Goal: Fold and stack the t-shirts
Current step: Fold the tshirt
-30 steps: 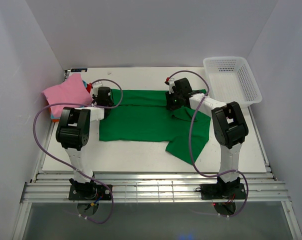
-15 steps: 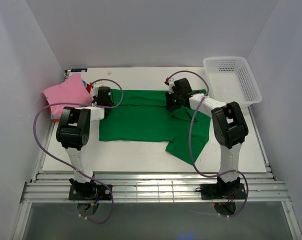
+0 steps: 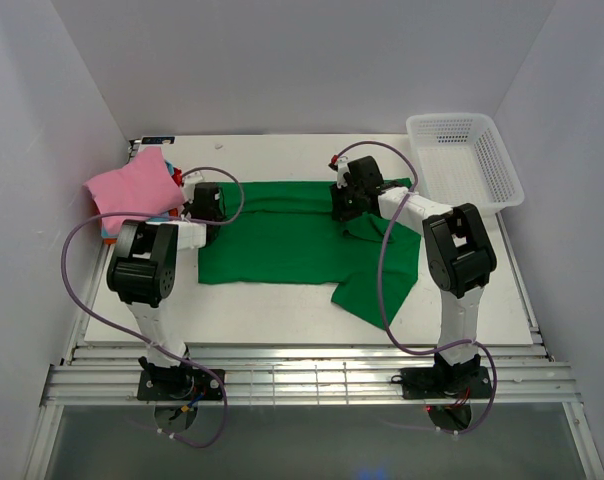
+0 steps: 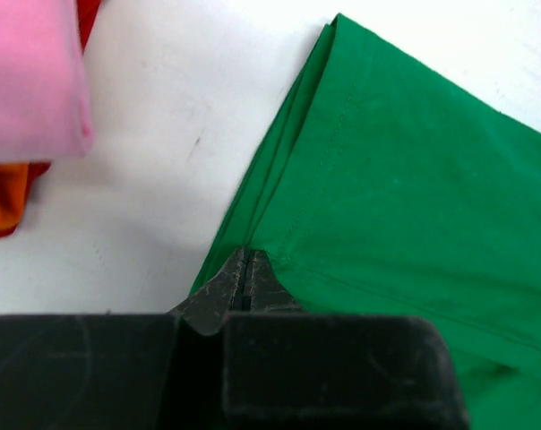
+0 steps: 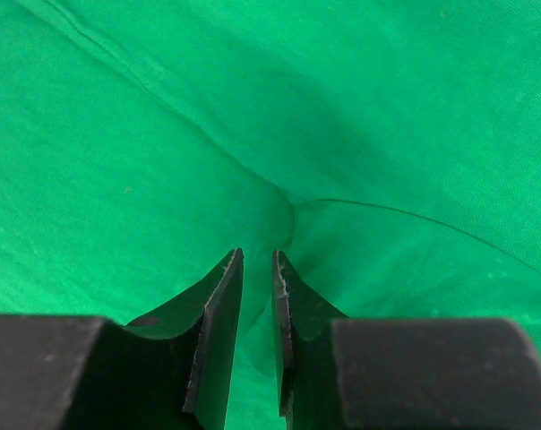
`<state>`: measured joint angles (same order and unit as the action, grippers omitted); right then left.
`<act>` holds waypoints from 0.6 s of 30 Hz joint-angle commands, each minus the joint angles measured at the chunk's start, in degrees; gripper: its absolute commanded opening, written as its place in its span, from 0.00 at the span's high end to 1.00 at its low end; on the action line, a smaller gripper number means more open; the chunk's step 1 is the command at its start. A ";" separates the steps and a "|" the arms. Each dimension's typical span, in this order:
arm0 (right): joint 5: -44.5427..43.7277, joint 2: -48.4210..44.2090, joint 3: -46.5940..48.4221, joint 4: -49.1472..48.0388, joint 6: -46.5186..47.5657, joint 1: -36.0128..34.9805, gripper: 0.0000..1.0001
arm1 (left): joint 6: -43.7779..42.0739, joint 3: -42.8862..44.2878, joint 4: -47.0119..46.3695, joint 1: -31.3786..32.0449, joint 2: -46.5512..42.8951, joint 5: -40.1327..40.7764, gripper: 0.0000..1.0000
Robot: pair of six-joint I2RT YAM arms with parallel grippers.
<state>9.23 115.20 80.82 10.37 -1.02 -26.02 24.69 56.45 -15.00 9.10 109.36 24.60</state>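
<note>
A bright green t-shirt (image 3: 282,245) lies spread across the table's middle, its far part folded over and a sleeve trailing toward the near right. My left gripper (image 3: 207,205) is shut on its left edge; in the left wrist view the jaws (image 4: 244,255) meet on the hem of the green cloth (image 4: 414,179). My right gripper (image 3: 344,205) hovers over the shirt at its far right; the wrist view shows the jaws (image 5: 257,255) nearly closed with no cloth between them. A pink folded shirt (image 3: 132,185) tops a stack at far left, with an orange-red one (image 4: 6,202) under it.
A white mesh basket (image 3: 502,165) stands at the back right corner. The stack of folded shirts sits close to the left gripper, with bare white tabletop (image 4: 163,134) between them. White walls close in the left, right and back of the table.
My left gripper has shifted a little left and toward me, drawing the shirt's left edge with it. The right gripper has stayed in place.
</note>
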 commanded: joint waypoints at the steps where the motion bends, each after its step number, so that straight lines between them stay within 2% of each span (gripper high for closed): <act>1: 0.87 -0.50 0.13 -0.18 0.75 -0.43 0.75 | 1.68 -2.65 0.33 -0.40 -5.91 0.45 1.00; 12: 0.08 -1.11 0.04 0.09 0.75 -0.70 0.75 | 1.33 -2.39 1.64 -0.40 -6.00 0.88 0.99; 15: -0.62 -1.38 0.74 -0.18 0.75 -0.70 0.75 | 1.68 -1.87 1.73 -0.32 -7.31 2.29 0.75; 16: -1.32 -1.64 1.44 -0.18 0.75 -0.70 0.74 | 1.51 -1.52 1.73 -0.23 -7.67 2.38 0.55; 18: -2.55 -1.99 2.24 -0.18 0.75 -0.70 0.74 | 1.42 0.15 1.73 -0.23 -8.46 2.47 0.42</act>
<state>8.56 115.20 80.84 10.44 -1.02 -26.39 25.85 53.43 -13.13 9.10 105.80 25.45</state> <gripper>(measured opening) 0.259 0.530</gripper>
